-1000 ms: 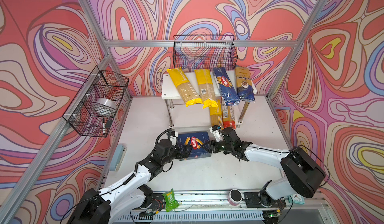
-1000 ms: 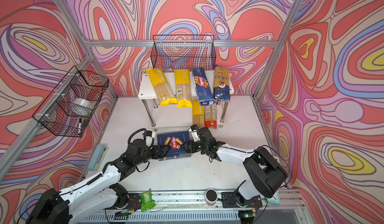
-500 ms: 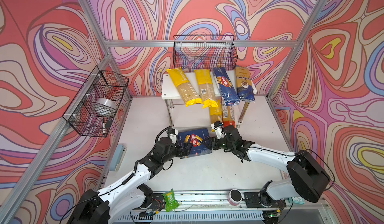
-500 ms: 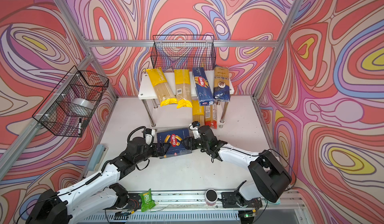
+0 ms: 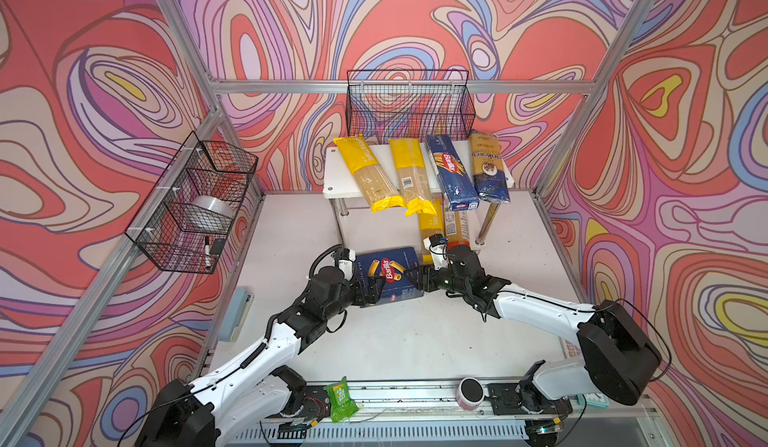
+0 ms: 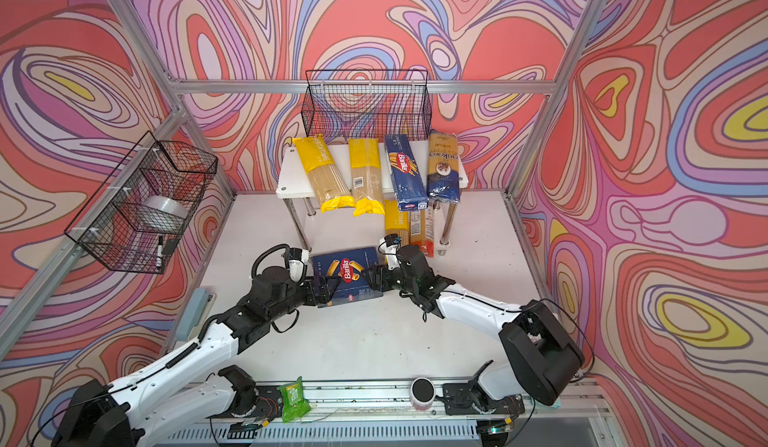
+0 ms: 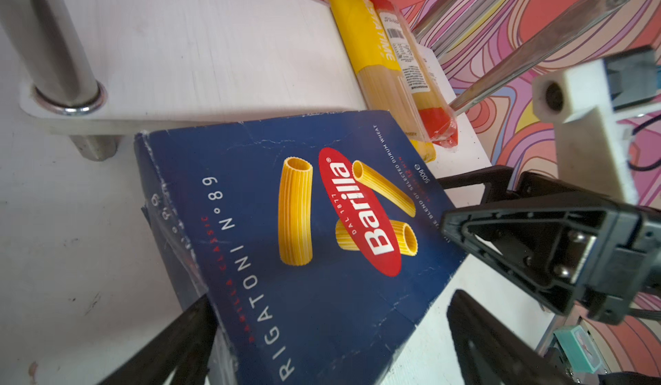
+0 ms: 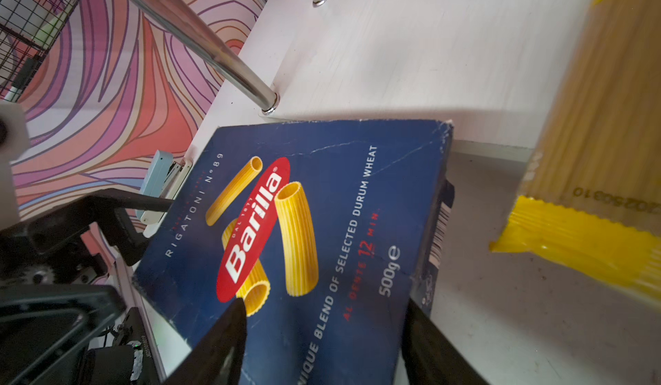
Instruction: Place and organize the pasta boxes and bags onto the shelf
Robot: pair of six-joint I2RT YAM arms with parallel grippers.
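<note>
The white table point(image 5: 395, 341) is the biggest thing. At its back stands the shelf point(image 5: 332, 175). One wire basket point(image 5: 409, 104) hangs on the wall behind it, and a second basket point(image 5: 195, 204) hangs on the left wall.

The wide blue box point(image 5: 388, 274) lies in front of the shelf. Its far edge sits over the front of the bottom board point(image 7: 179, 43), on the bare part. A shelf leg point(image 7: 53, 36) stands near one far corner of the box. Near the other far corner, a yellow bag point(image 5: 430, 233) and a red-ended bag point(image 5: 455, 229) lie on that board.

On the top board lie two more yellow bags point(image 5: 370, 175), a long blue box point(image 5: 451, 170) and a dark blue bag point(image 5: 488, 166). They stick out over the front edge.

The left gripper point(image 5: 370, 293) is at the box's left end with its jaws open. One finger point(image 7: 179, 347) touches the box's side and the other is apart from it. The right gripper point(image 5: 417, 278) is at the right end. One finger point(image 8: 225, 340) is over the picture side and the other is by the barcode side. I cannot tell if they squeeze.

The left basket holds a tape roll point(image 5: 210, 214) and a marker point(image 5: 206, 251). A green packet point(image 5: 340, 399) lies at the front.
</note>
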